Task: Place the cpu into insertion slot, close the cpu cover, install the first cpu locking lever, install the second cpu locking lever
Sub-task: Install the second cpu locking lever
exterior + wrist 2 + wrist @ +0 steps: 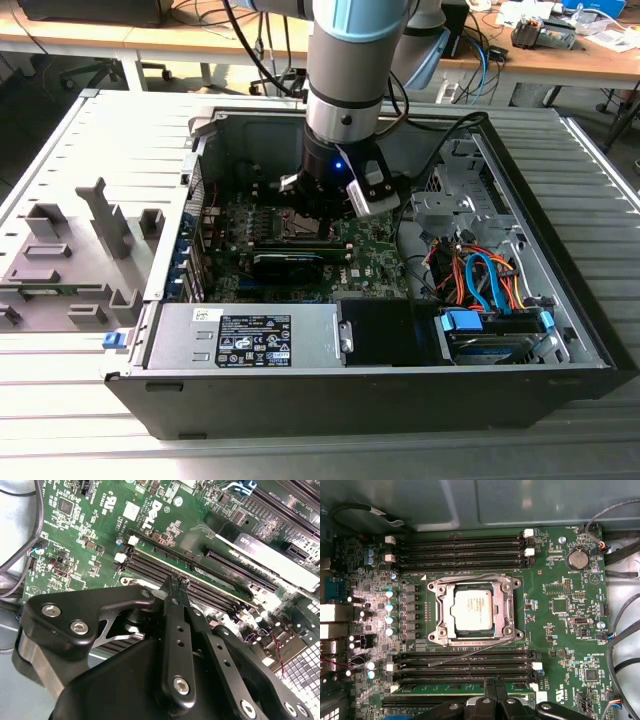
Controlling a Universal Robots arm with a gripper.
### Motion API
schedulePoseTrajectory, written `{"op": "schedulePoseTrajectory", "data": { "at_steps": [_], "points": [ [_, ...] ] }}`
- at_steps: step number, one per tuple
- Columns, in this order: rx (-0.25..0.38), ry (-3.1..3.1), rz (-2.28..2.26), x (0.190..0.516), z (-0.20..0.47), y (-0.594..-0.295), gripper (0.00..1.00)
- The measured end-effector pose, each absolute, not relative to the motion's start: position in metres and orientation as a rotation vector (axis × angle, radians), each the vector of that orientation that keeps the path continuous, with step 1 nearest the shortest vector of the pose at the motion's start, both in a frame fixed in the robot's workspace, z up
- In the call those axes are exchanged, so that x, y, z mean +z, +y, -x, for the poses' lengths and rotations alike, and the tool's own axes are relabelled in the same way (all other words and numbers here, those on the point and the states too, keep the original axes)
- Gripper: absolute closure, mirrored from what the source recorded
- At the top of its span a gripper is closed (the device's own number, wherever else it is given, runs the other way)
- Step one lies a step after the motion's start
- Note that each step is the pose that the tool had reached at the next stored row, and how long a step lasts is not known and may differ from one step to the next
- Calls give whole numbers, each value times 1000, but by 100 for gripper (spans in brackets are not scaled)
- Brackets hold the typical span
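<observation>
In the first wrist view the cpu lies flat in the insertion slot, silvery top up. The cpu cover is folded down around it as a metal frame. One thin locking lever slants loose across the memory slots beside the socket. Another lever runs along the opposite edge of the socket. My gripper is shut with nothing seen between its fingertips, and it hovers over the memory slots a short way from the socket. In the exterior view the gripper hangs inside the open computer case.
Black memory slots flank the socket on two sides. Cables and a drive bay fill the exterior view's right of the case; a power supply sits at the front. A grey fixture lies outside the case, on the exterior view's left.
</observation>
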State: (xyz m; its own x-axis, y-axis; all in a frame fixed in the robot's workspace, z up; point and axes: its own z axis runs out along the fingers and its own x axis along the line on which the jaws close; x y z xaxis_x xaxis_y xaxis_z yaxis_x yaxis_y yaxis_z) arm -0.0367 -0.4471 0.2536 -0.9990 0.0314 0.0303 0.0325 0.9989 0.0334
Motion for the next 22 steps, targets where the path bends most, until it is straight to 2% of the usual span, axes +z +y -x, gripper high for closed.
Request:
{"op": "schedulePoseTrajectory", "data": {
  "at_steps": [22],
  "points": [
    [-53, -3111, 50, 252, 37, -457, 89]
  ]
}}
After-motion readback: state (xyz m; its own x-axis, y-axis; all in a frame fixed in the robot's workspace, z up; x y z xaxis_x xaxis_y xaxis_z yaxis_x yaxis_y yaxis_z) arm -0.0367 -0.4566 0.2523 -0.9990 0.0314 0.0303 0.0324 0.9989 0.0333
